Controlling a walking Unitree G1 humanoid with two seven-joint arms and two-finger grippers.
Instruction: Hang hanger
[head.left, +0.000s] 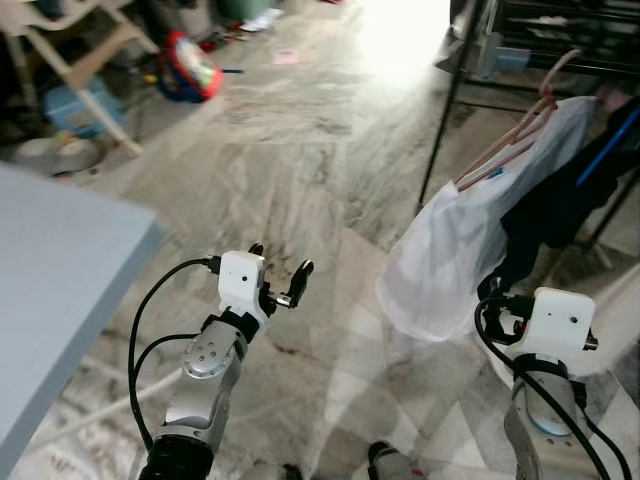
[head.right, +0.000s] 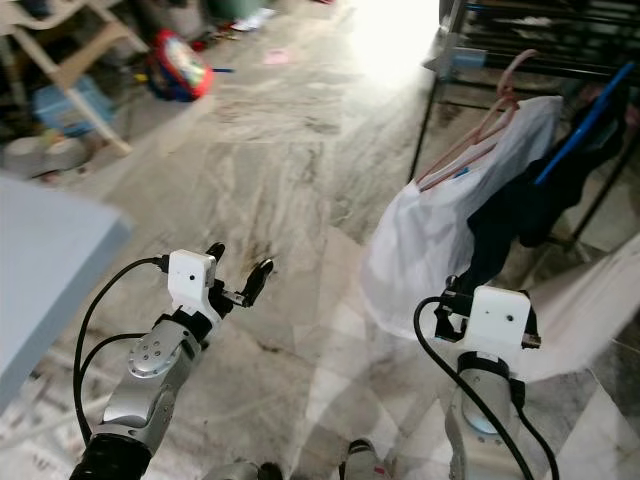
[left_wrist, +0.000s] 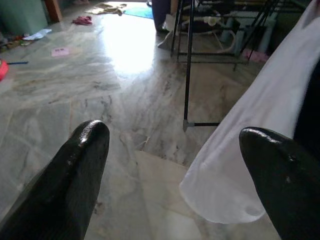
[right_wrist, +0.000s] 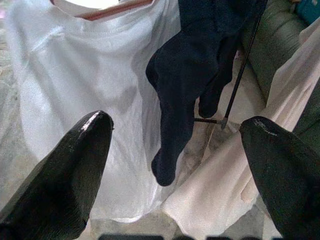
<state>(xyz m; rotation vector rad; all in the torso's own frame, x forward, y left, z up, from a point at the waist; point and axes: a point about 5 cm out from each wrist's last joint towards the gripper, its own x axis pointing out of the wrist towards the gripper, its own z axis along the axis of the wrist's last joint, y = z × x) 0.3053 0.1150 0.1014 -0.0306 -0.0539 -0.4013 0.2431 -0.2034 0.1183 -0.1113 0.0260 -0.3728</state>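
Hanger (head.left: 520, 135) with the white shirt (head.left: 455, 250) looks hung on the rack (head.left: 455, 95); my left pincer (head.left: 278, 280) and right pincer (right_wrist: 175, 165) are wide open, holding nothing.

grey marble floor (head.left: 290, 180) with bright glare, black metal rack (head.left: 470, 60), wooden chair (head.left: 85, 55)

Bare marble floor (head.left: 300, 150) open ahead, white shirt (head.left: 450, 250), dark garment (head.left: 560, 200) and rack leg (head.left: 440, 130) crowding right

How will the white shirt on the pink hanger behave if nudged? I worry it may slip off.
The white shirt looks thin and floppy, so it would probably swing and fold rather than resist. It sits tilted on the pink hanger, so it may slide. It is likely light.
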